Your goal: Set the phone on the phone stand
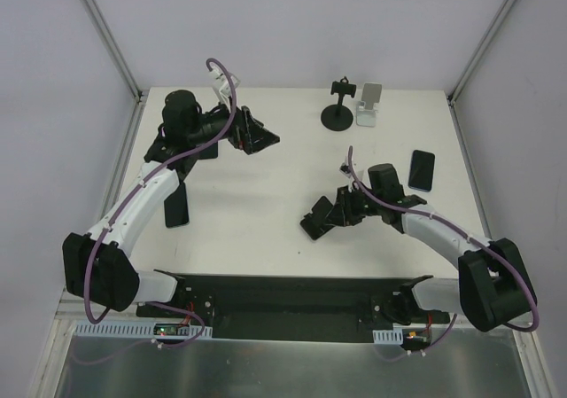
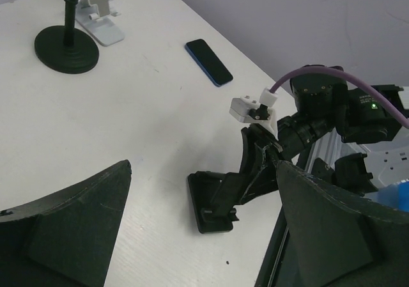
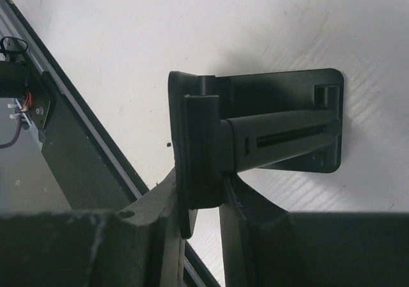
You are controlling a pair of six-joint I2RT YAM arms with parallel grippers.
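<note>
Pinching the black folding stand [image 1: 312, 225] by its upright arm, the right gripper [image 1: 326, 214] sits near the middle of the table [image 1: 248, 238], a little right of centre. From my right wrist view the gripper [image 3: 204, 197] has its jaws closed narrowly on the hinged end of that arm. The stand's flat base plate [image 3: 287, 108] looks to be lying on the white surface, though I cannot be sure of full contact.

Left gripper [image 1: 266, 135] is high above the table, a little left of centre, spread wide, nothing between its fingers [image 2: 64, 236]. Its wrist camera looks across the table at the right gripper and the folding stand [image 2: 211, 210].

Phones, as I read them:
- blue phone [image 1: 423, 169] flat on the table at the right, beyond the right gripper and well apart from it; also seen from the left wrist [image 2: 209, 62].
- black phone [image 1: 177, 208] flat on the left, beside the left arm's white link.

No phone is on any stand.

Other stands at the far edge, right of centre:
- round-base stand [image 1: 339, 110], black, upright on a post [image 2: 66, 47].
- white stand [image 1: 369, 105] just to its right, nearly touching it [image 2: 99, 25].
</note>
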